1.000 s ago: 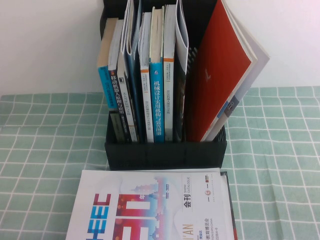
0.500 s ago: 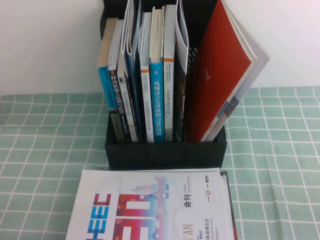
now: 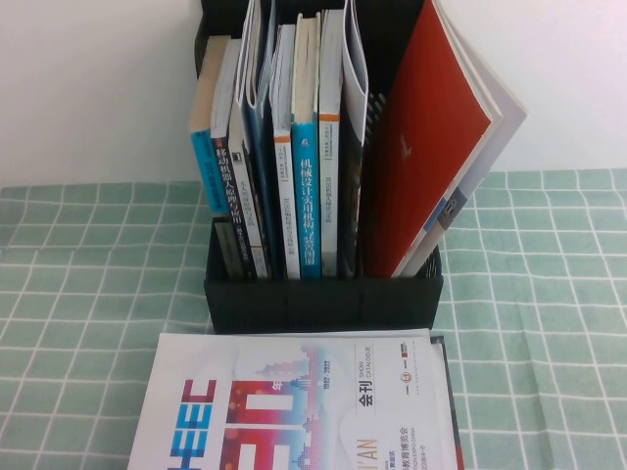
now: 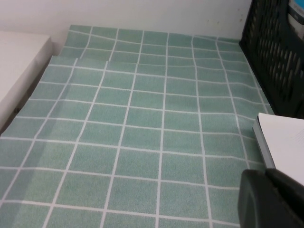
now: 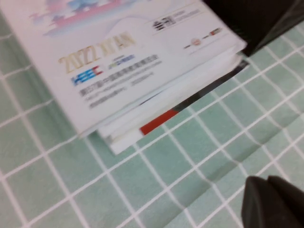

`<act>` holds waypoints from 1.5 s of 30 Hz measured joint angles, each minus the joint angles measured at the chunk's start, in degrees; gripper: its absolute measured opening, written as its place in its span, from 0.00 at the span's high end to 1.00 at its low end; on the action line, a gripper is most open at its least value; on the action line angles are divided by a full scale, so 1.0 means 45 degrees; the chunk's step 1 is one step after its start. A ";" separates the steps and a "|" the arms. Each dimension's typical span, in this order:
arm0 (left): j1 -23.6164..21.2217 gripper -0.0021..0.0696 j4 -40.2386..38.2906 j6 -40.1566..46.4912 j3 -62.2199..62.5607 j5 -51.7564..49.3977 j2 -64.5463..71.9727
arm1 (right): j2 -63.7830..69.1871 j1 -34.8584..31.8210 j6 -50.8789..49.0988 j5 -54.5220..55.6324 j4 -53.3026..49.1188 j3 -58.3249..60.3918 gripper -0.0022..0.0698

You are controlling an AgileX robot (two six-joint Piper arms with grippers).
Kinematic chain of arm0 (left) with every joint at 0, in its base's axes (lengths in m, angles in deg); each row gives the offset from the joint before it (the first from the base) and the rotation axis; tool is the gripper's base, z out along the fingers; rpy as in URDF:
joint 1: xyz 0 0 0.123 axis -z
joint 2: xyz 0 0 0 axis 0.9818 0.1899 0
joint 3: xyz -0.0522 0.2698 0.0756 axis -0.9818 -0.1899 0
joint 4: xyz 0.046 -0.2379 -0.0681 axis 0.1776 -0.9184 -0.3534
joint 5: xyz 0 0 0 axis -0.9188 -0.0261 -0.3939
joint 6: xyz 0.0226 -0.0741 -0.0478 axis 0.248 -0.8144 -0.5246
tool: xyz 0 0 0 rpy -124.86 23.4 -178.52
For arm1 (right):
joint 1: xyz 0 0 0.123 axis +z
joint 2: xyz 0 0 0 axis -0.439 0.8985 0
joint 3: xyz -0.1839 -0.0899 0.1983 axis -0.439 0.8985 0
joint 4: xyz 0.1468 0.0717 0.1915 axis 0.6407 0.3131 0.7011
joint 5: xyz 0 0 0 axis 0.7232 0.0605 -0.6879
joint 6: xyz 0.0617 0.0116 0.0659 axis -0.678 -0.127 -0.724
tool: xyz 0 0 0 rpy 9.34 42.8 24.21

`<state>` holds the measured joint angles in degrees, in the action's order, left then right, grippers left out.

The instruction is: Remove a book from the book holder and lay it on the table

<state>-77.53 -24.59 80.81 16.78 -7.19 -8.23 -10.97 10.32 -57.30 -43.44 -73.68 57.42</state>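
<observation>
The book [image 3: 294, 406], white with big blue and red letters and skyline art, lies flat on the pale green grid table [image 3: 88, 294], just in front of the black book holder [image 3: 323, 299]. Neither gripper shows in the high view. In the left wrist view my left gripper [image 4: 268, 178] hovers low over the cloth, shut and empty, beside the book's corner [image 4: 285, 137] and the holder's mesh wall [image 4: 278, 52]. Over in the right wrist view my right gripper [image 5: 267, 183] is shut and empty above bare cloth, a little off the book's edge [image 5: 118, 52].
Several upright books [image 3: 284, 147] fill the holder's slots, and a red-covered magazine [image 3: 436, 137] leans out of the right one. Another magazine's red and black edge [image 5: 159, 121] pokes out under the book. A white block [image 4: 19, 66] borders the cloth on the left arm's side.
</observation>
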 joint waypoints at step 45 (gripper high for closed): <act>0.0000 0.97 0.0000 0.0259 0.0000 -0.0047 0.0000 | -0.5761 -0.7764 -0.3418 0.2615 -0.1627 0.4448 0.97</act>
<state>-77.53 -24.59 81.98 16.78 -7.40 -8.23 -36.90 -24.62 -72.68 -31.68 -81.00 77.44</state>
